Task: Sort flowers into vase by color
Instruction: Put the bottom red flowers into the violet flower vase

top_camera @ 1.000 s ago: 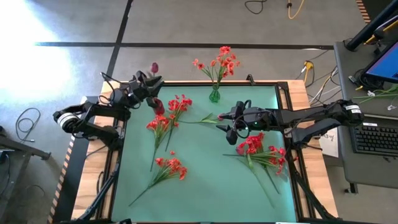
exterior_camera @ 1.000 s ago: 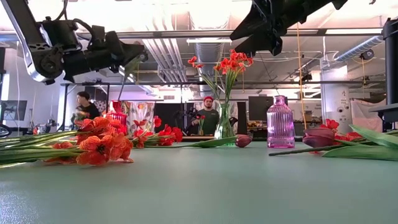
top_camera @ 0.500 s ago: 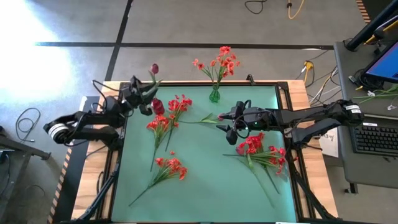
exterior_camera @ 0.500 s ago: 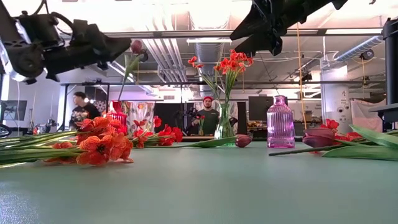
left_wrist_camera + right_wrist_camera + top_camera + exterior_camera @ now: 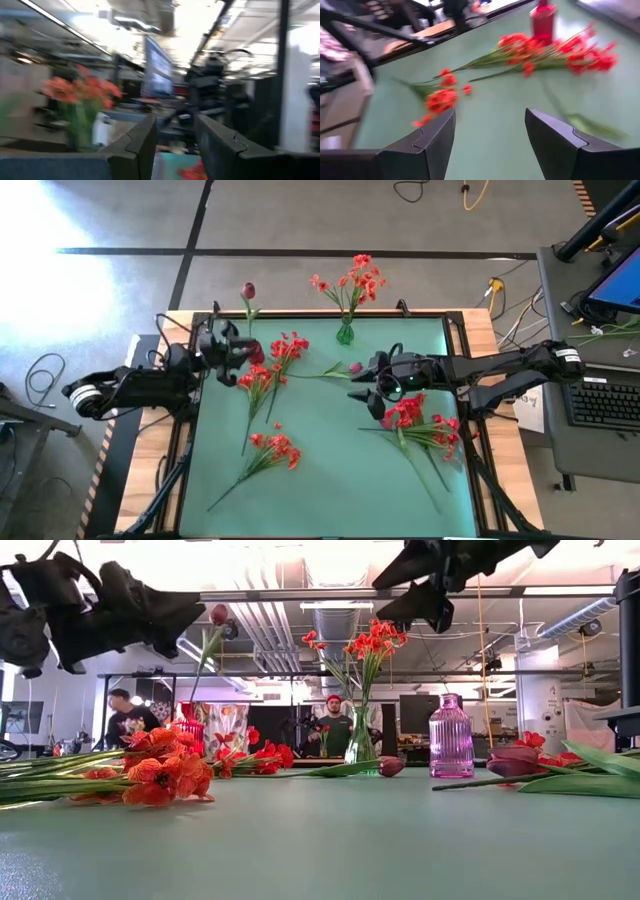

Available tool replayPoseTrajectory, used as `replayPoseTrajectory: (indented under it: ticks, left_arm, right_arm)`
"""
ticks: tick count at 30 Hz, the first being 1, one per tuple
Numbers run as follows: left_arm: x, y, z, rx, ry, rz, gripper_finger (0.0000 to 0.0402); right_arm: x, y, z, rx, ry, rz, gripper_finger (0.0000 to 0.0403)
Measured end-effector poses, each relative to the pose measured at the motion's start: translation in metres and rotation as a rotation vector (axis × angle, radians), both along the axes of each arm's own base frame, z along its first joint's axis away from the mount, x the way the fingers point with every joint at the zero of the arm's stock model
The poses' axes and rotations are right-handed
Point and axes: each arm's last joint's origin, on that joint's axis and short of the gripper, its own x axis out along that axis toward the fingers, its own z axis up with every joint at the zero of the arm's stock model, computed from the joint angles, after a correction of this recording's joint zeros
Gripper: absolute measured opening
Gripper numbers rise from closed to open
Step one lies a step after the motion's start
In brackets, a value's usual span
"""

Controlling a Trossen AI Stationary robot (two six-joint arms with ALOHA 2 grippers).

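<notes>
flowers half sorted across green desk

right gripper hovers near centre, fingers released and empty, over a magenta bud whose thin stalk trails toward 9 o'clock. best to lower onto the stalk behind the head, not the soft petals. left gripper at 10 o'clock, fingers apart, beside a red vase bearing a dark bud. papery orange sprays lie at 7 o'clock; ribbed pink vase stands empty.
</notes>
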Motion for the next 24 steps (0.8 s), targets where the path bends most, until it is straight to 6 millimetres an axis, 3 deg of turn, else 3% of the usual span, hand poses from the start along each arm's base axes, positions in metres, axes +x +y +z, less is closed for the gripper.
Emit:
replayPoseTrajectory:
  ticks: [11, 24]
  left_arm:
    - [0.034, -0.025, -0.018, -0.056, 0.247, -0.185, 0.0092]
    - [0.045, -0.043, -0.042, -0.231, 0.561, -0.266, 0.0084]
  right_arm:
    - [-0.012, 0.018, -0.017, 0.257, 0.231, 0.046, 0.0231]
    - [-0.035, 0.05, -0.035, 0.482, 0.561, -0.039, 0.0231]
